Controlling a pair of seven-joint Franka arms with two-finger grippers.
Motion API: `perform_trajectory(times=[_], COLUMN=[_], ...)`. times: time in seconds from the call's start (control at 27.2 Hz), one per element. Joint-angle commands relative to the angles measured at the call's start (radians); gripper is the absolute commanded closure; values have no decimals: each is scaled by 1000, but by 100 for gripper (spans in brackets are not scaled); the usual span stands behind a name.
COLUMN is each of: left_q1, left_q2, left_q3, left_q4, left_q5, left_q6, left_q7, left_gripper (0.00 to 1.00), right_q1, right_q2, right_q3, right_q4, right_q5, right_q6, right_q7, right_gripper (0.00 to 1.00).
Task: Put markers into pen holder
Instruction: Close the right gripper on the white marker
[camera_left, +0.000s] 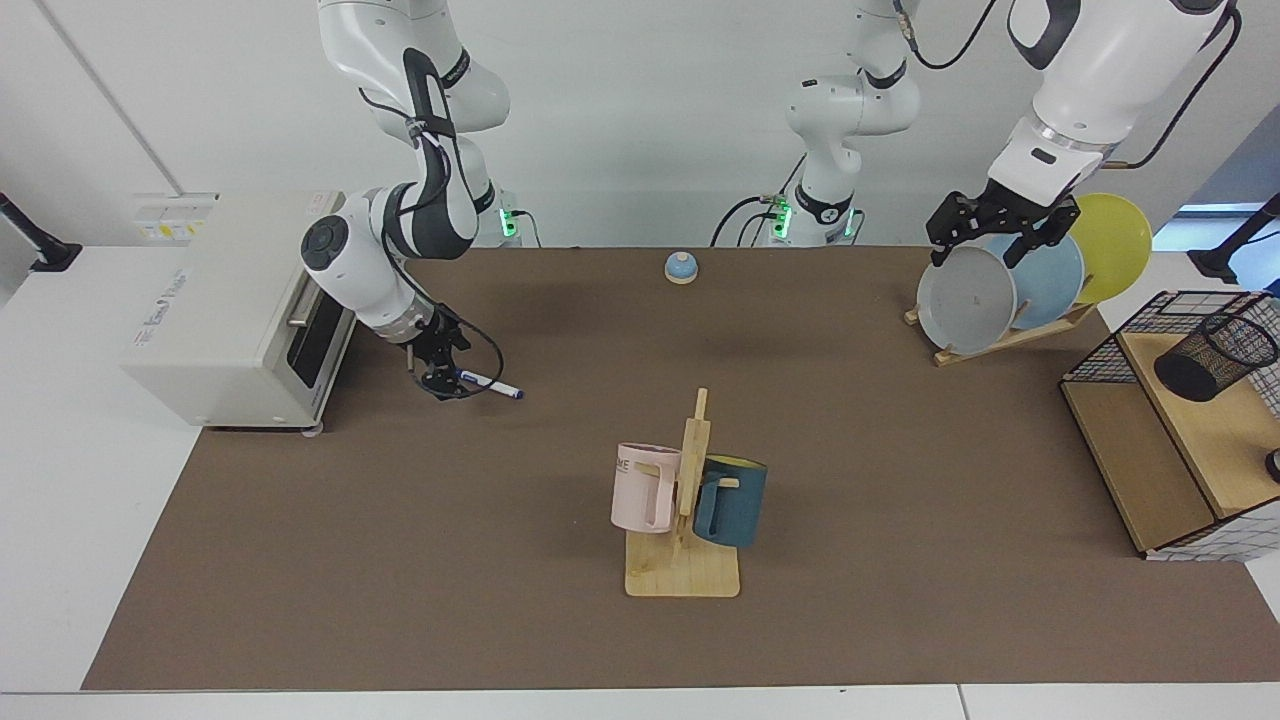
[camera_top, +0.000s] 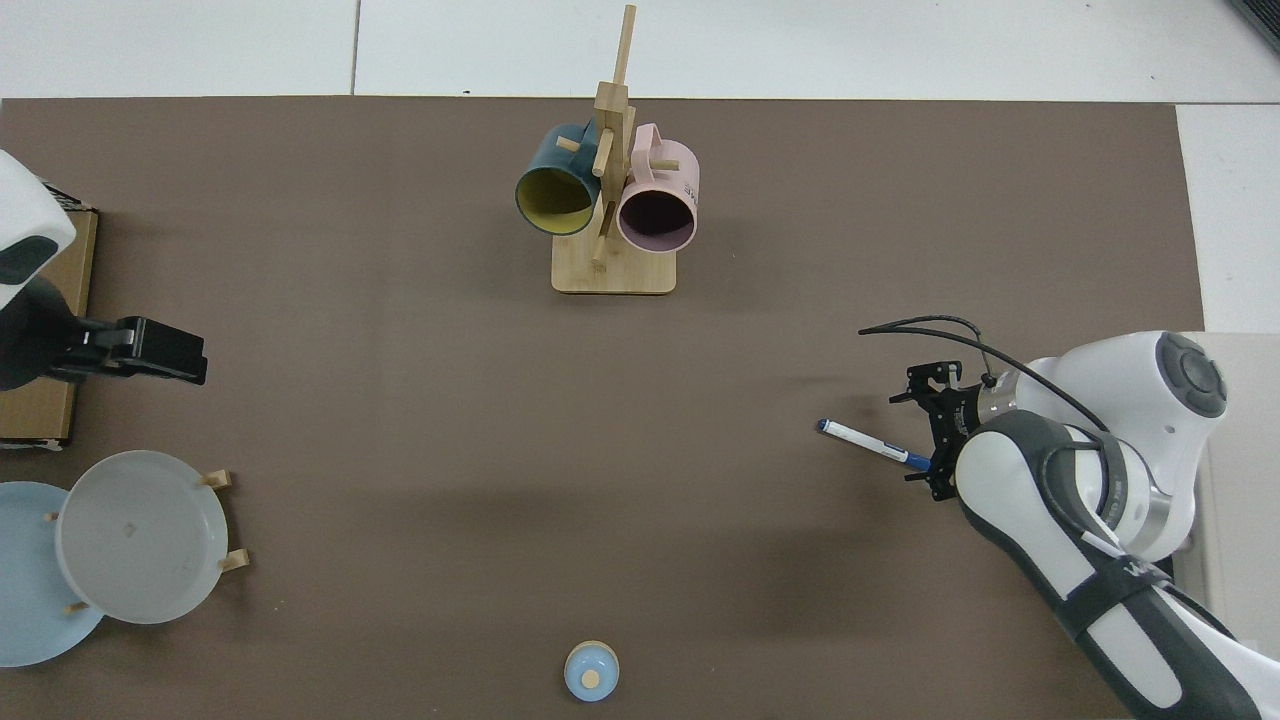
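**A:** Status, far side by the toaster oven (camera_left: 235, 320) first?

**B:** Right gripper (camera_left: 440, 378) is coming down just above the surface (camera_left: 560, 640), at the dark end of the marker (camera_left: 487, 385). The marker lies flat on the brown mat. The fingers are open above that end; they have not closed on it.

**A:** Risk there?

**B:** The grip would fall at the very tip, not mid-barrel. In my judgement, a lift from here could let the marker pivot, droop or slip out, since most of its length would hang beyond the fingers.

**A:** Centre of the surface?

**B:** Mug rack (camera_left: 683, 520) with a pink and a dark blue mug, clear of any contact. It stands between the marker and its destination, so a low carry could strike it.

**A:** Other side?

**B:** Left gripper (camera_left: 1000, 232) waits above the plate rack (camera_left: 1000, 335), fingers spread wide and holding nothing. Pen holder (camera_left: 1215, 357) sits tilted on the wire shelf (camera_left: 1180, 470), well apart from the marker. Its mouth is small; a drooping marker could catch the rim or the shelf frame.
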Motion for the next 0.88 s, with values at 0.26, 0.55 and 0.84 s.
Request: perform_trajectory(times=[0.26,0.55,0.84], left_q1=[3,3,3], left_q2=[-14,-14,-22], left_q3=[-2,-2,-2], left_q4=[-5,-3,0], left_q5=[12,12,13], left_q6=[-15,-15,-20], left_q7=[-11,-11,-13], left_gripper=[0,0,0], right_q1=[1,-1,2], right_q2=[19,19,19], right_q3=[7,7,7], right_q4=[-33,-72,-75], right_q5=[45,68,68], right_q6=[51,89,88], right_q7=[-51,-101,-115], right_gripper=[0,1,21])
